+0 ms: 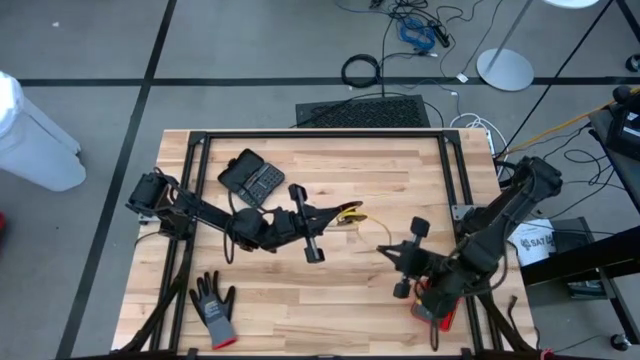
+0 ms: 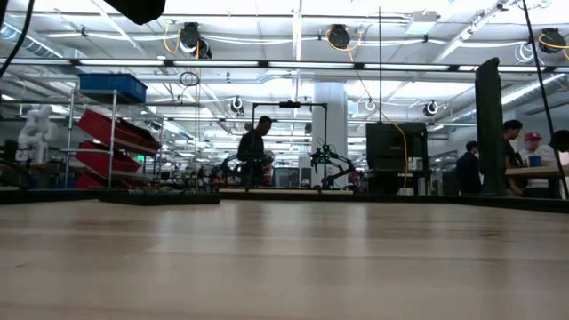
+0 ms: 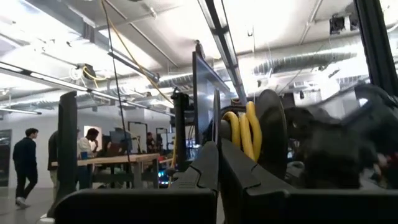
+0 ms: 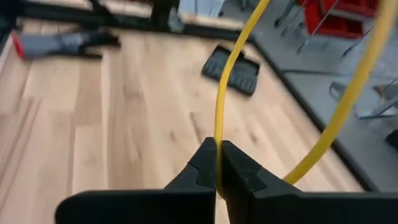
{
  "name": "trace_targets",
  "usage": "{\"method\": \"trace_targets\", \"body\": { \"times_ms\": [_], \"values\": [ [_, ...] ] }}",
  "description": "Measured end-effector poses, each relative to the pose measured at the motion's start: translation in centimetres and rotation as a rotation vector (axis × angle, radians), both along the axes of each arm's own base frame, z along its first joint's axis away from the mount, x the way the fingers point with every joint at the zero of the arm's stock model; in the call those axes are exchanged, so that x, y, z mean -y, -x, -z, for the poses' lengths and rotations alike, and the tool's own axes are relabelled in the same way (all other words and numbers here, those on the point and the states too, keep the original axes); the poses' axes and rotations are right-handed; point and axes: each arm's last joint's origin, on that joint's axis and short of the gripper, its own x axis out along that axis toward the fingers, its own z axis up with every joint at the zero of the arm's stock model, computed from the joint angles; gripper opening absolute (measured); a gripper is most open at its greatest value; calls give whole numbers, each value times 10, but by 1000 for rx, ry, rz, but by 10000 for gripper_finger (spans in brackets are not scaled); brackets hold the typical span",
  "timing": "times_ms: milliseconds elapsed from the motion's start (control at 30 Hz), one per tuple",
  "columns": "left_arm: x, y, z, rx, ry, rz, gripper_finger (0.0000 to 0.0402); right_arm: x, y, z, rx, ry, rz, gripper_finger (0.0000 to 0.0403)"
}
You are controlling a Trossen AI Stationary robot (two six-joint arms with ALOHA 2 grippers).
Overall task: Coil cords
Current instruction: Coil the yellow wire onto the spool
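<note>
A pale wooden butcher-block table [image 1: 300, 300] fills the scene, black frame rails along its back and sides, with a long bare stretch of planks across the front edge. Nearest that front edge lies a grey glove with black fingers [image 1: 214, 310], well clear of both sets of fingers. Moving inward, the right gripper [image 4: 217, 163] sits high over the right half of the table, its arm folded back toward the right rim, jaws pinched tight on the thin yellow cord [image 4: 219, 99], which rises straight out from between the fingertips and curves away in a wide loop. Open wood lies ahead of it. Farther in, the left gripper [image 3: 218, 163] reaches from the left rim to mid-table, forearm stretched almost flat, jaws closed, the cord's yellow turns bunched just beyond its fingertips beside a small black round part [image 3: 271, 143]. Behind the left arm, toward the back rail, rests a flat black calculator-like pad [image 1: 250, 177].
</note>
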Motion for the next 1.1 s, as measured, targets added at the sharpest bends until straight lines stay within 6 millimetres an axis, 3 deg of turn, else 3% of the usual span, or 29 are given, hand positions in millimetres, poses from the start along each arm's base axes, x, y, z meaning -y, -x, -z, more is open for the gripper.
{"method": "trace_targets", "body": {
  "times_ms": [433, 700, 1100],
  "values": [
    [1, 2, -2, 28, 2, 19, 2, 4, -42, 44, -216, 23, 23, 0],
    [1, 1, -2, 25, 0, 20, 2, 8, -49, 49, -247, 18, 17, 8],
    [1, 1, -2, 10, -8, 16, 2, -19, -32, 45, -208, 11, -93, 151]
  ]
}}
